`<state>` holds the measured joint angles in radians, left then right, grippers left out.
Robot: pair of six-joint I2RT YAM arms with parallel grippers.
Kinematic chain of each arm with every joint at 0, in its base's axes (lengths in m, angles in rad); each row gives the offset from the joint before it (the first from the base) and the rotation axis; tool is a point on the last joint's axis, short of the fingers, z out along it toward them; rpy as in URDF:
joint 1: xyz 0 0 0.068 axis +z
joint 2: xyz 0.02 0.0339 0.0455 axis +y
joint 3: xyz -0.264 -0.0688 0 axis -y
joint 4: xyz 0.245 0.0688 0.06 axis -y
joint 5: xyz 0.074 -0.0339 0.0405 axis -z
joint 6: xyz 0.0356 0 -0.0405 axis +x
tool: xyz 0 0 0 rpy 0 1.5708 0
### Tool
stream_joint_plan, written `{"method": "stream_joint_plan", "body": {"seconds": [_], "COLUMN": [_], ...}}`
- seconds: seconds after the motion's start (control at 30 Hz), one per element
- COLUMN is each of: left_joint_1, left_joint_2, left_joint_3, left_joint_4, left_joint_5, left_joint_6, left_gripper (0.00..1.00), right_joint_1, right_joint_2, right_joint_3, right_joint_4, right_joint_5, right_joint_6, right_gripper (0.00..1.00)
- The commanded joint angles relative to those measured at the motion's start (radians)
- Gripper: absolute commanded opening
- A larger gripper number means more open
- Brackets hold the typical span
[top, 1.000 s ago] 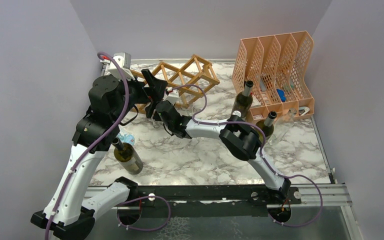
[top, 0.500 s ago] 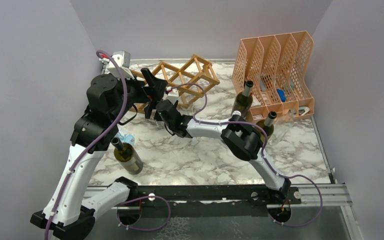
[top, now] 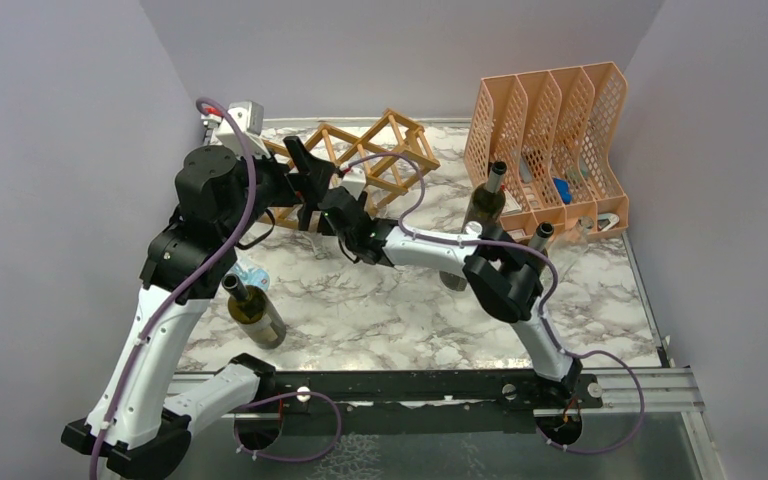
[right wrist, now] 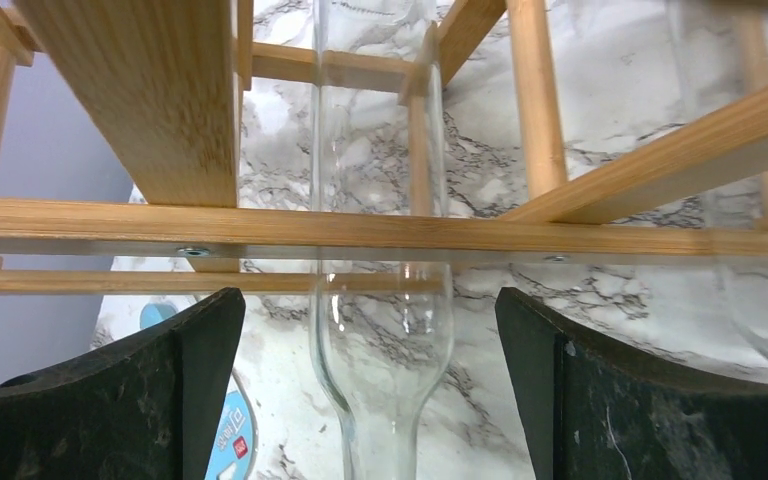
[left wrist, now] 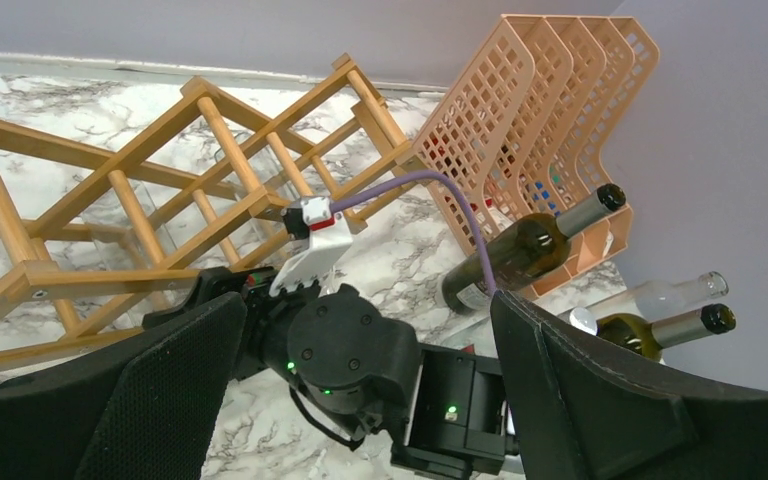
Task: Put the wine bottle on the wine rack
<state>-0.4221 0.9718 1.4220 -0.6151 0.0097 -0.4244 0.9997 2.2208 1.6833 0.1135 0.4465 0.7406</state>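
the clear glass wine bottle [right wrist: 380, 330] lies on its side through a cell of the wine rack [right wrist: 360, 228], its long axis running straight away from the right wrist camera and its narrowing neck end pointing back at the right gripper [right wrist: 365, 300]. that gripper's fingers stand spread wide on either side of the neck end, not touching it. the left gripper [left wrist: 365, 300] is spread too, holding nothing, near the rack over the marble table [left wrist: 400, 250].

White-black arms [top: 155, 340] (purple cables [left wrist: 415, 175]).
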Motion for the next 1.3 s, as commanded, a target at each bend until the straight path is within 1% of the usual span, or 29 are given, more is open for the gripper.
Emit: {"method": "stream_joint_plan", "body": {"seconds": [0.0,0.23,0.43,0.57,0.67,0.73,0.87,1.0,1.07,1.1,1.2,1.27], "left_joint_1": [0.0,0.0,-0.001,0.0,0.0,0.0,0.0,0.0,0.0,0.0,0.0,0.0], "left_joint_2": [0.0,0.025,0.015,0.004,0.007,0.006,-0.012,-0.037,-0.047,-0.05,-0.053,-0.053], "left_joint_3": [0.045,0.088,0.053,0.004,-0.034,-0.061,-0.127,-0.182,-0.204,-0.213,-0.234,-0.245], "left_joint_4": [-0.016,-0.082,-0.086,-0.085,-0.081,-0.083,-0.078,-0.075,-0.071,-0.069,-0.059,-0.054], "left_joint_5": [-0.021,-0.082,-0.128,-0.11,-0.055,-0.035,-0.05,-0.08,-0.073,-0.062,-0.03,-0.018], "left_joint_6": [0.018,-0.002,-0.026,0.004,0.082,0.113,0.137,0.183,0.193,0.194,0.196,0.2], "left_gripper": [0.99,0.99,0.99,0.99,0.99,0.99,0.99,0.99,0.99,0.99,0.99,0.99], "right_joint_1": [-0.016,-0.023,-0.024,-0.024,-0.023,-0.024,-0.025,-0.024,-0.023,-0.025,-0.029,-0.046], "right_joint_2": [-0.097,-0.241,-0.44,-0.61,-0.742,-0.818,-0.971,-1.065,-1.075,-1.066,-1.01,-0.984], "right_joint_3": [-0.038,-0.114,-0.221,-0.302,-0.353,-0.359,-0.344,-0.352,-0.345,-0.338,-0.294,-0.27], "right_joint_4": [-0.068,-0.141,-0.323,-0.422,-0.476,-0.529,-0.634,-0.669,-0.699,-0.729,-0.893,-0.956], "right_joint_5": [-0.022,-0.086,-0.099,-0.053,0.001,0.054,0.208,0.354,0.424,0.482,0.645,0.66], "right_joint_6": [-0.043,-0.143,-0.234,-0.302,-0.352,-0.376,-0.415,-0.459,-0.472,-0.464,-0.378,-0.328], "right_gripper": [0.98,0.95,0.9,0.88,0.88,0.85,0.82,0.83,0.83,0.83,0.83,0.83]}}
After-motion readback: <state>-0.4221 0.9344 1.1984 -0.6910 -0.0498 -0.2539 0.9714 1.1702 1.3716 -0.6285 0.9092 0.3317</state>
